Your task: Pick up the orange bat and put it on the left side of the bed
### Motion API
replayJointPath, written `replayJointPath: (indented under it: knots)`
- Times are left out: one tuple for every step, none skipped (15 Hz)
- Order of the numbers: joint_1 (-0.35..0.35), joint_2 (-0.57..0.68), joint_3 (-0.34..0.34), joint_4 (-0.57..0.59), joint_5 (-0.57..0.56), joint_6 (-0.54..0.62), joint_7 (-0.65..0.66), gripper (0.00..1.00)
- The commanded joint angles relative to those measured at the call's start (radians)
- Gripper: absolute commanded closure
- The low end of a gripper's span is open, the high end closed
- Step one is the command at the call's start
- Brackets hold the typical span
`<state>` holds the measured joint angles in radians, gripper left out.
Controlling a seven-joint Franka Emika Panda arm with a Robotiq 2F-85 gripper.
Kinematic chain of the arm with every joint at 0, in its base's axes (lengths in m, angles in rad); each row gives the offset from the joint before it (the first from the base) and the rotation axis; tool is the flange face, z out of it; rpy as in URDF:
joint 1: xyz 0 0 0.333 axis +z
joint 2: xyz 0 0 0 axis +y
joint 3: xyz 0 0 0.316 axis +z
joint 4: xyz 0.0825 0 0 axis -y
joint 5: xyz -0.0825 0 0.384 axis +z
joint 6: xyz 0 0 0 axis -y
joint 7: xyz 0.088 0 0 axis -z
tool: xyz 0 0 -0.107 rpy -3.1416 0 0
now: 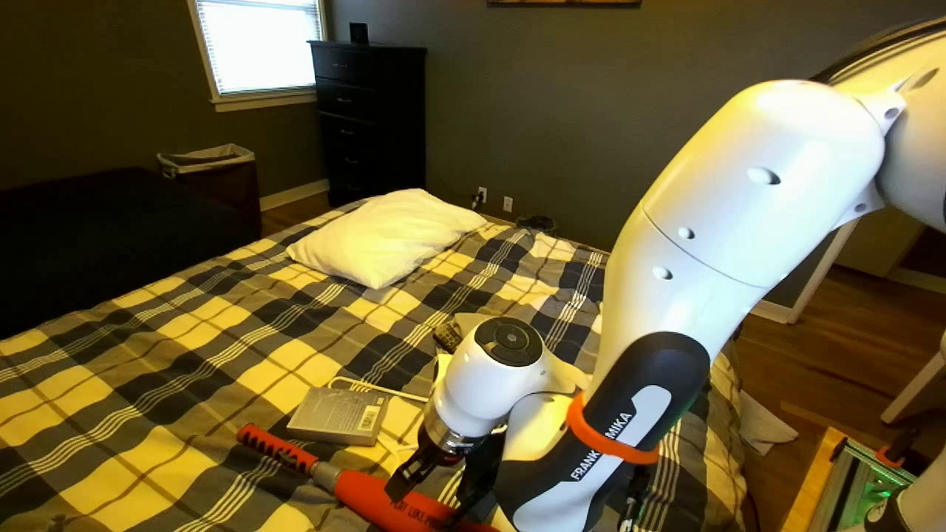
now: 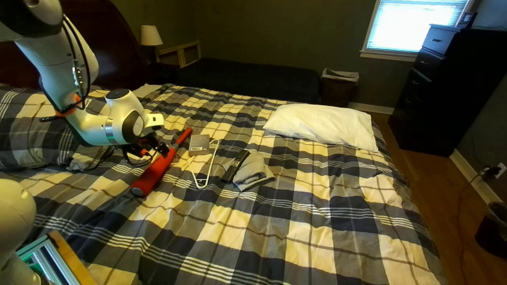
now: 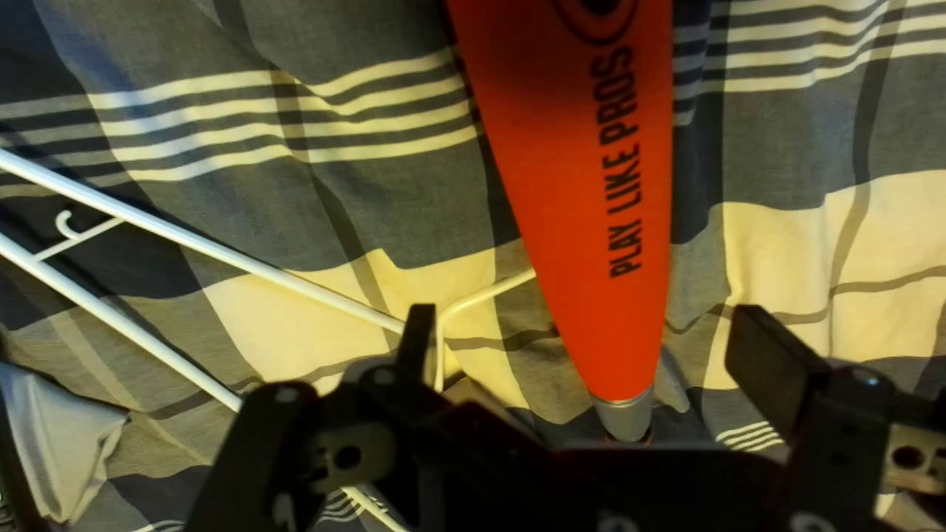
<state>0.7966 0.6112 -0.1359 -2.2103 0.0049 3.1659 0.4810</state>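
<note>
My gripper [image 3: 584,325] stands wide, nothing held. The bat [image 2: 158,167] lies on the bed [image 2: 317,221] below it; in the wrist view its long axis passes through my gap, square to the closing direction, nearer one finger [image 3: 772,362]. Height remaining: roughly a hand's width above the bed. Judgement: re-centre slightly, lower, close. The hanger [image 3: 295,284] lies just beside, its end meeting the bat's edge in that view; possible snag. Bed rumpled, likely to give. Beyond: pillow [image 2: 321,124], dark dresser [image 1: 369,118].
</note>
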Motion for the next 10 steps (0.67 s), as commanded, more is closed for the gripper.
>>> replayJointPath:
  knots:
    - [-0.002,0.005,0.010,0.004,0.059,-0.004,-0.055,0.00]
    - [-0.008,0.015,0.015,0.012,0.067,-0.014,-0.061,0.00]
    - [-0.003,0.024,0.012,0.015,0.076,-0.024,-0.062,0.00]
    - [0.010,0.030,0.001,0.016,0.078,-0.033,-0.064,0.00]
    - [0.002,0.039,0.013,0.018,0.084,-0.038,-0.066,0.00]
    - [0.001,0.050,0.015,0.021,0.089,-0.043,-0.064,0.00]
    - [-0.021,0.066,0.040,0.024,0.095,-0.035,-0.067,0.00]
    - [-0.054,0.079,0.077,0.025,0.102,-0.021,-0.076,0.00]
    - [-0.059,0.091,0.086,0.026,0.108,-0.016,-0.076,0.00]
    - [-0.080,0.104,0.108,0.030,0.112,-0.024,-0.083,0.00]
